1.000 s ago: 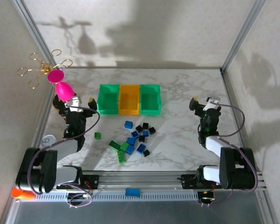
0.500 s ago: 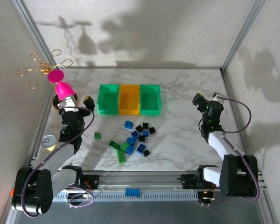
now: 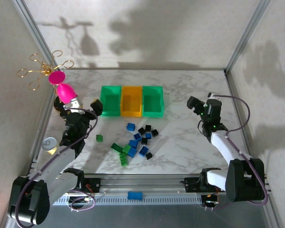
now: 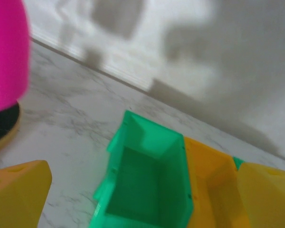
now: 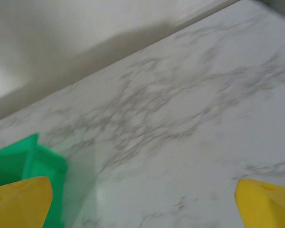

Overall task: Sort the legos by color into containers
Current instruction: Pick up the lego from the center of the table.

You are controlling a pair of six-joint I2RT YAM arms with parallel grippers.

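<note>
Now both arms reach out from the near edge of the table point(image 3: 180, 85), forearms sloping up and wrists held above the marble. The left gripper point(image 3: 79, 106) hangs near the left edge, just beside the pink goblet point(image 3: 64, 90). Its jaws are spread wide and hold nothing. The right gripper point(image 3: 203, 102) sits over the right half of the table, turned toward the middle, its jaws equally wide and empty.

The bins point(image 3: 131, 100) stand in a row toward the far edge, green, orange, green, between the two grippers. The left one point(image 4: 147, 175) lies straight ahead of the left gripper, framed by its yellow fingertips point(image 4: 19, 187). A corner of the right one point(image 5: 26, 159) shows by the right gripper's left fingertip, with bare marble ahead. The legos point(image 3: 138, 141) lie scattered mid-table, nearer than the bins and well apart from both grippers. One green lego point(image 3: 99, 137) sits alone, closest to the left arm. A blue brick point(image 3: 135, 194) rests on the rail point(image 3: 171, 192) below the near edge.

White marble with grey veins covers the table. Pale walls point(image 3: 156, 28) and metal posts point(image 3: 247, 35) enclose it, with shadows cast on them.
</note>
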